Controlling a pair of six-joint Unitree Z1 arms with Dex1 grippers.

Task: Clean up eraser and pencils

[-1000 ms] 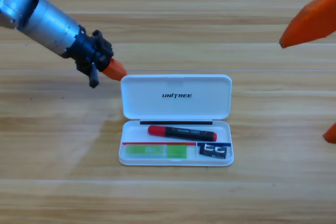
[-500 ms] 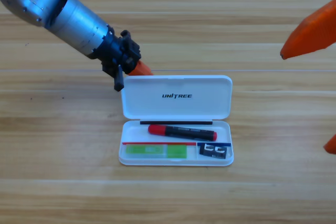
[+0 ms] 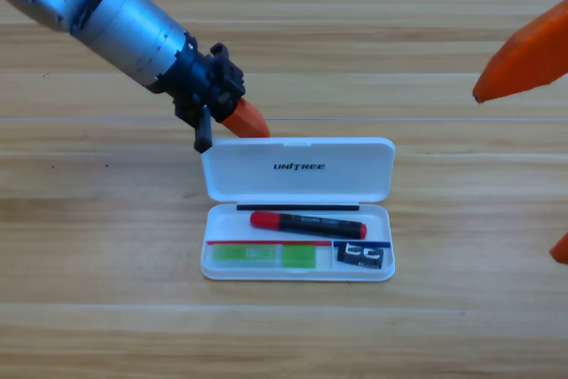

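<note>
Worktop [image 3: 106, 308]: pale wood planks with a lengthwise grain and faint seams across the view; a dull sheen is noted.
Case [image 3: 297, 170]: white, smooth plastic, rectangular with rounded corners, lying open near the middle of the worktop. The lid is raised towards the top of the view and carries black UNITREE lettering; the shallow tray lies nearer the bottom edge.
Pen [image 3: 308, 223]: a black barrel with a red cap at its left end and a small red tip at its right, laid slightly slanted in the upper part of the tray.
Green stick [image 3: 264, 256]: light green, translucent, flat-looking, laid along the lower left of the tray, below the pen.
Eraser [image 3: 362, 256]: a small black rectangular block with white curved marks, seated in the lower right of the tray, just beside the green stick's right end.
Left gripper [image 3: 246, 119]: black body on a grey metal arm entering from the upper left; the orange jaw tip is placed at the upper left corner of the lid, appearing to touch its edge. Its jaws are together.
Right gripper [image 3: 524, 46]: held at the right edge, well apart from the case, seen large and cut off; only orange jaw parts are shown, one high and one low, set wide apart.
</note>
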